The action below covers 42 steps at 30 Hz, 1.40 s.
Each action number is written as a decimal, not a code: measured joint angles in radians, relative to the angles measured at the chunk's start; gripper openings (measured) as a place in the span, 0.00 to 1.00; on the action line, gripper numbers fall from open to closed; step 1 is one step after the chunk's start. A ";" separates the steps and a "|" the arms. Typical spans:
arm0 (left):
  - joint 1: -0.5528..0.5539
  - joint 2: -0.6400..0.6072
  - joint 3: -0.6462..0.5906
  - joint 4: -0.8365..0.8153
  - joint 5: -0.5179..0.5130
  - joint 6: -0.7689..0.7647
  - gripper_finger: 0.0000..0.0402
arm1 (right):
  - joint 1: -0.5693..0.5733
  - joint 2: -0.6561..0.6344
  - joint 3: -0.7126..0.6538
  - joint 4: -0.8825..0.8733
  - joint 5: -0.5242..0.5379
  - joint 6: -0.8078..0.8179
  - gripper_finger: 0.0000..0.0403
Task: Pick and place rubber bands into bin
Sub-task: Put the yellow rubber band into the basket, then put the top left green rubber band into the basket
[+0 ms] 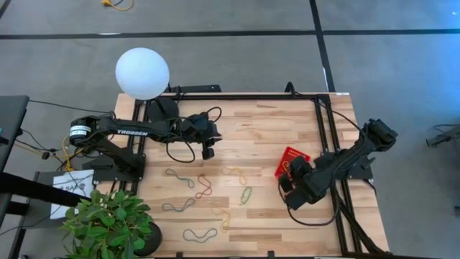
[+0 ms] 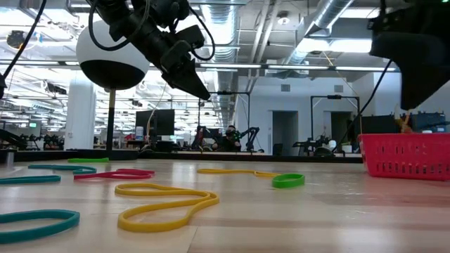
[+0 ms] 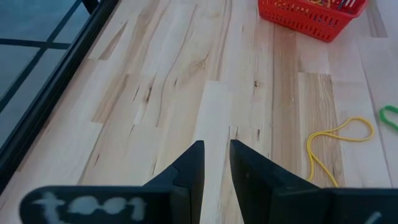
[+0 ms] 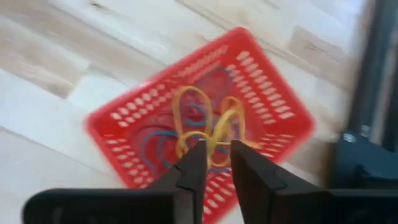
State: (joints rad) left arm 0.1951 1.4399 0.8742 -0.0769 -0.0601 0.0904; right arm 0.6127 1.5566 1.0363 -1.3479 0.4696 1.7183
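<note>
Several rubber bands lie flat on the wooden table: teal (image 1: 180, 176), red (image 1: 203, 187), yellow (image 1: 237, 174), green (image 1: 246, 194) and others nearer the front edge. The red bin (image 1: 291, 158) stands at the table's right and has bands in it (image 4: 186, 134). My right gripper (image 4: 217, 149) hangs just above the bin, opening to let go of a yellow rubber band. My left gripper (image 3: 216, 163) is slightly open and empty, raised above bare wood (image 1: 208, 150) on the far side of the bands. My right gripper releases a yellow rubber band (image 4: 214, 127) from between its fingertips, coming from above and pointing down into the bin. The band hangs in loops below the fingers over the bands in the bin (image 2: 404, 123). The picture is blurred, so I cannot tell which part of the loop it is letting go of.
A white globe lamp (image 1: 142, 72) stands at the far left corner and a potted plant (image 1: 108, 219) at the near left corner. A black frame rail (image 1: 320, 137) runs along the table's right side behind the bin. Bare wood lies between the bands and the bin.
</note>
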 joint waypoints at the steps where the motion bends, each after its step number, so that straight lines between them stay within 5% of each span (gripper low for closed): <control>1: 0.000 0.000 0.000 0.000 0.000 0.000 0.17 | -0.009 0.000 0.000 0.020 0.000 -0.022 0.19; 9: 0.000 0.000 0.000 -0.002 0.000 -0.004 0.17 | -0.063 0.000 0.000 0.043 0.013 -0.096 0.28; 14: 0.001 0.000 0.000 -0.009 -0.004 0.004 0.17 | -0.072 0.000 0.000 0.052 0.117 -0.152 0.29; 20: 0.002 -0.061 -0.001 -0.084 -0.111 0.007 0.17 | -0.072 0.000 0.088 0.043 0.205 -0.280 0.29; 27: 0.003 -0.303 -0.001 -0.245 -0.161 0.058 0.17 | -0.075 -0.007 0.317 -0.073 0.413 -0.615 0.29; 32: 0.031 -0.559 -0.001 -0.348 -0.212 0.067 0.17 | -0.081 -0.019 0.393 -0.222 0.583 -0.617 0.29; 36: 0.074 -0.741 -0.045 -0.375 -0.120 0.048 0.17 | -0.096 -0.089 0.304 -0.167 0.591 -0.583 0.29; 42: 0.125 -0.914 -0.288 -0.271 -0.004 -0.052 0.17 | -0.116 -0.226 0.050 0.135 0.563 -0.612 0.29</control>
State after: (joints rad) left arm 0.3203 0.5257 0.5866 -0.3479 -0.0645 0.0387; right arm 0.4968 1.3308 1.0859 -1.2124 1.0327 1.1060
